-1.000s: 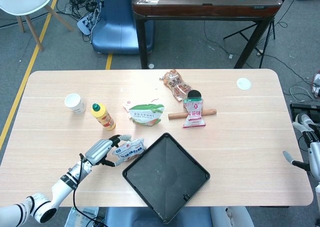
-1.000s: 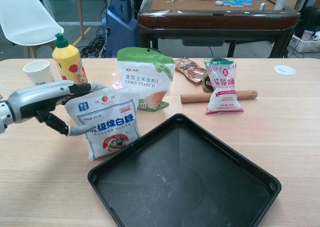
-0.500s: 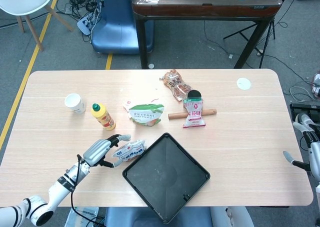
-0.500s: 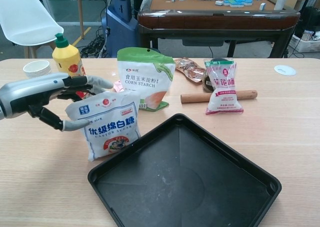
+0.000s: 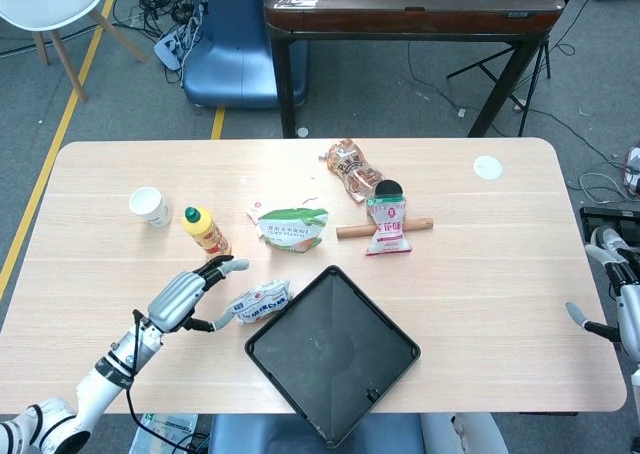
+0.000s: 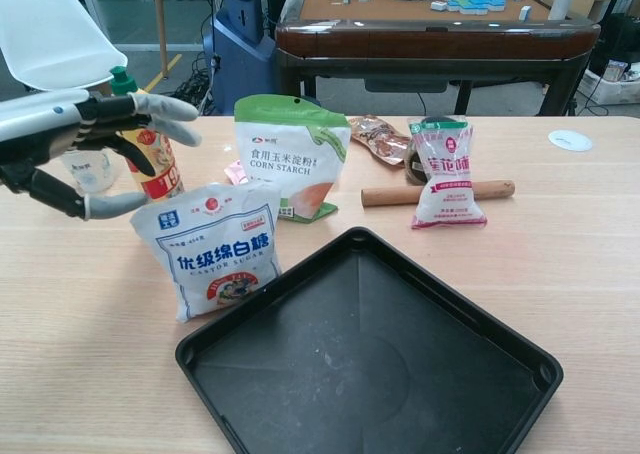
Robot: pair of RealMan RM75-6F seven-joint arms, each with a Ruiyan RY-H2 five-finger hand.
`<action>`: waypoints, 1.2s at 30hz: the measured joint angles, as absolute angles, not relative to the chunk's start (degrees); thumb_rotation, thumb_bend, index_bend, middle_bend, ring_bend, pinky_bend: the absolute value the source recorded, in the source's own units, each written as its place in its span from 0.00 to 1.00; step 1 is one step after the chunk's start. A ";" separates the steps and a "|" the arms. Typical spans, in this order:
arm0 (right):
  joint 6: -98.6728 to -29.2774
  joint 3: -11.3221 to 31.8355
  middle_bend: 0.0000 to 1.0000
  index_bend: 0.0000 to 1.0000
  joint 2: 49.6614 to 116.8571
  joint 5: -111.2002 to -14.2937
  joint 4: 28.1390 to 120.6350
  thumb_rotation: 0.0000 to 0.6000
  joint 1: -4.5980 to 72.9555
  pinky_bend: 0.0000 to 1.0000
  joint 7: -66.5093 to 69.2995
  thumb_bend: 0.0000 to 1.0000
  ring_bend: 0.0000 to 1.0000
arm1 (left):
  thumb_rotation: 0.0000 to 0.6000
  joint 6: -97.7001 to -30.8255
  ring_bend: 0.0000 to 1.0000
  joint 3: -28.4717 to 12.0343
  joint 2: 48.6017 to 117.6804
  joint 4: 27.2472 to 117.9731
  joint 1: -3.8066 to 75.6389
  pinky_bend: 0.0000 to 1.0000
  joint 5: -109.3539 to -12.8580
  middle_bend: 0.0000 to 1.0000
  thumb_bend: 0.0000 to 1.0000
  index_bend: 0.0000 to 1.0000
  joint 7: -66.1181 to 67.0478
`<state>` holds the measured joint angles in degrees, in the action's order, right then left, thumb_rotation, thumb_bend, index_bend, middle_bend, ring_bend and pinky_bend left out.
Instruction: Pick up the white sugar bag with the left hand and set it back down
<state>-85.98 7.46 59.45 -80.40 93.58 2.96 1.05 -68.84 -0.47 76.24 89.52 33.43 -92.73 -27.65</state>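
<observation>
Lifting clear: left hand [image 6: 70,139] has let go, fingers spread, now above-left of white sugar bag [image 6: 214,247], which stands on table [image 6: 560,244] touching the tray [image 6: 400,374] corner. Right hand barely visible, can't tell.

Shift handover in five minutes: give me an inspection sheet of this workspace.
Surface: wooden table, no spills seen.
Job's things: white sugar bag stands by the black tray, free of the hand.
Clutter: corn starch bag, yellow bottle, paper cup, rolling pin, pink packet, snack pack.
Hands: left hand raised, fingers spread, empty; right hand off the table edge, state unclear.
Cables: bundle on floor.
Surroundings: chair, dark table.
</observation>
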 measured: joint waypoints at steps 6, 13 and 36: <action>-85.55 7.44 0.26 0.21 59.04 -80.52 93.89 1.00 3.20 0.06 0.69 0.20 0.16 | 1.00 -74.20 0.07 -1.85 71.85 92.92 31.32 0.24 -92.97 0.16 0.33 0.11 -27.27; -83.33 6.97 0.26 0.22 57.88 -81.25 94.40 1.00 4.24 0.06 0.39 0.22 0.16 | 1.00 -78.68 0.09 -3.68 65.89 96.08 26.81 0.24 -87.88 0.16 0.35 0.14 -23.90; -82.08 2.92 0.34 0.31 59.21 -91.60 90.99 1.00 7.28 0.06 5.02 0.23 0.19 | 1.00 -96.65 0.10 0.31 67.85 95.96 7.07 0.24 -81.65 0.16 0.38 0.17 9.06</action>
<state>-82.08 2.92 59.21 -91.60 90.99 7.28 5.02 -96.65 0.31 67.85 95.96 7.07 -81.65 9.06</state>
